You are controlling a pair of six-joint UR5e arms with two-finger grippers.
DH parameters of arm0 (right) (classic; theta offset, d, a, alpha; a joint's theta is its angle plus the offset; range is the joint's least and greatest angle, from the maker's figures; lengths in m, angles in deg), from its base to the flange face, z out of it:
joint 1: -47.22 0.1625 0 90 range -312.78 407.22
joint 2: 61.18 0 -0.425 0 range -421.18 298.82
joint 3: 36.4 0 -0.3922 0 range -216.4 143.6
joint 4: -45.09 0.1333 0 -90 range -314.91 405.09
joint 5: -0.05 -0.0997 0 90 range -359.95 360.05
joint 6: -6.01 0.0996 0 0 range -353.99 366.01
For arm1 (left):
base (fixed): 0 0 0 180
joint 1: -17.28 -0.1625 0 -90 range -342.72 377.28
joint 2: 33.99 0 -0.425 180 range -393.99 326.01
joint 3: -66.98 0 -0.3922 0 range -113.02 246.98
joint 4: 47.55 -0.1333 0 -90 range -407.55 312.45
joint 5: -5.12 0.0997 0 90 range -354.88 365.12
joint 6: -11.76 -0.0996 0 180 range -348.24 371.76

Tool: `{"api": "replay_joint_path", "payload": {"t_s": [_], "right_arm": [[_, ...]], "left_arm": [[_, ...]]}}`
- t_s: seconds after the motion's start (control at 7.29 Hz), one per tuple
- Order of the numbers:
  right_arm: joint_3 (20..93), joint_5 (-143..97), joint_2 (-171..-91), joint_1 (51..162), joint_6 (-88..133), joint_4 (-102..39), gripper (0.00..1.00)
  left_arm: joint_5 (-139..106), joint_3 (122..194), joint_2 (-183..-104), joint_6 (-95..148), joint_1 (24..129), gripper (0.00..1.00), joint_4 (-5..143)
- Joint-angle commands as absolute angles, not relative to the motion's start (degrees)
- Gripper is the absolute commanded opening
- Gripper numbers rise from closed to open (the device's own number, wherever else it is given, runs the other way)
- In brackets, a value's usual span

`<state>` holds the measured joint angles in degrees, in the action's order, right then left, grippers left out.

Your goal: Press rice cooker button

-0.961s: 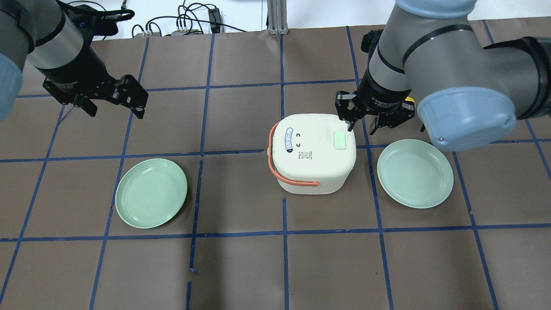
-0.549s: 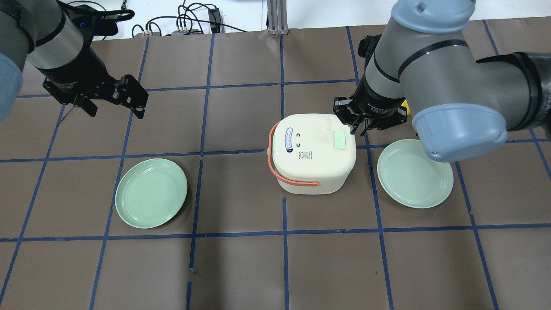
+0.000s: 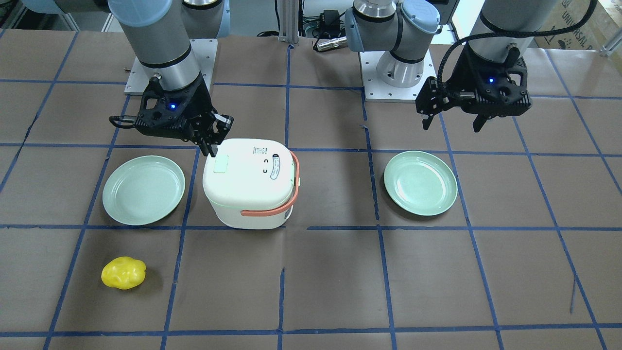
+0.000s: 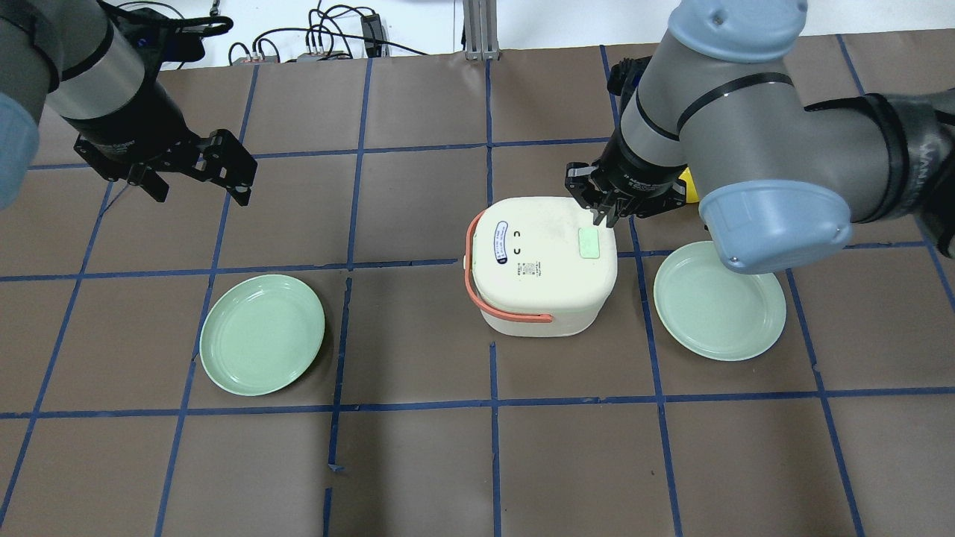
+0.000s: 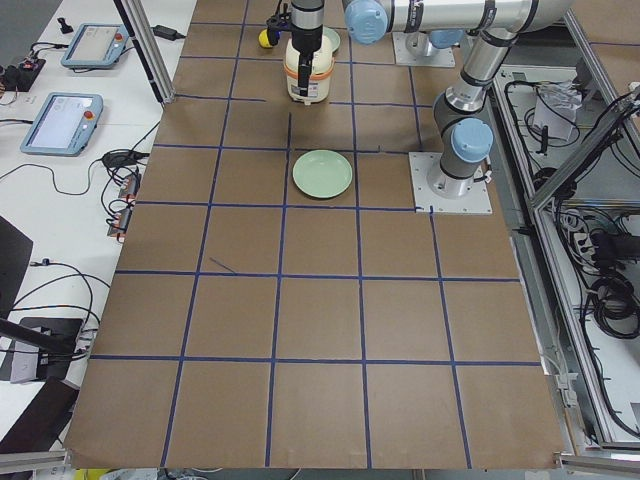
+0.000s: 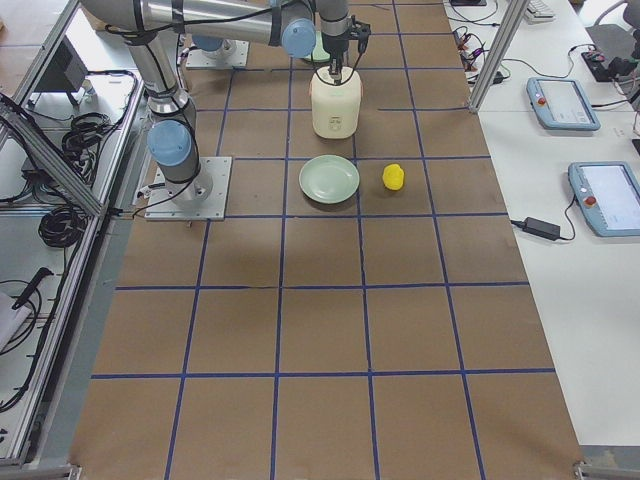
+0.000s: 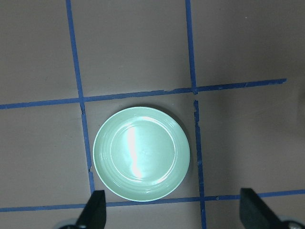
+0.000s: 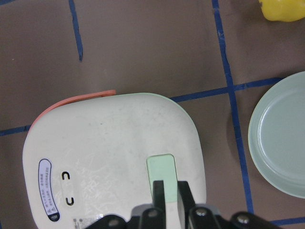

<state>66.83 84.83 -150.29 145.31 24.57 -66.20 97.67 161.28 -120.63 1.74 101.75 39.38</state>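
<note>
The white rice cooker with an orange handle stands mid-table; it also shows in the front view and the right wrist view. Its mint-green button sits near the lid's right edge. My right gripper is nearly shut and empty, with its tips at the button's far edge, just over the lid. I cannot tell whether they touch it. My left gripper is open and empty, high over the table's left side.
A green plate lies right of the cooker under my right arm. Another green plate lies at the left, below my left gripper. A yellow lumpy object lies beyond the right plate.
My right gripper has nearly shut its fingers and moved left from beside the cooker to over the lid's edge by the button. The left arm has not moved.
</note>
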Motion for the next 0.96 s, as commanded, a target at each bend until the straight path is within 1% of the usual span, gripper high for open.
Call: {"api": "replay_joint_path", "payload": {"t_s": [0.0,0.41,0.82], "right_arm": [[66.95,84.86,-149.51,145.4,24.64,-66.71,0.23],[67.92,84.51,-149.16,145.4,24.47,-66.53,0.23],[68.89,84.51,-149.07,145.48,24.38,-67.24,0.15]], "left_arm": [[97.67,161.28,-120.65,1.66,101.75,1.0,39.38],[97.67,161.28,-120.65,1.74,101.75,1.0,39.38],[97.67,161.28,-120.65,1.74,101.75,1.0,39.38]]}}
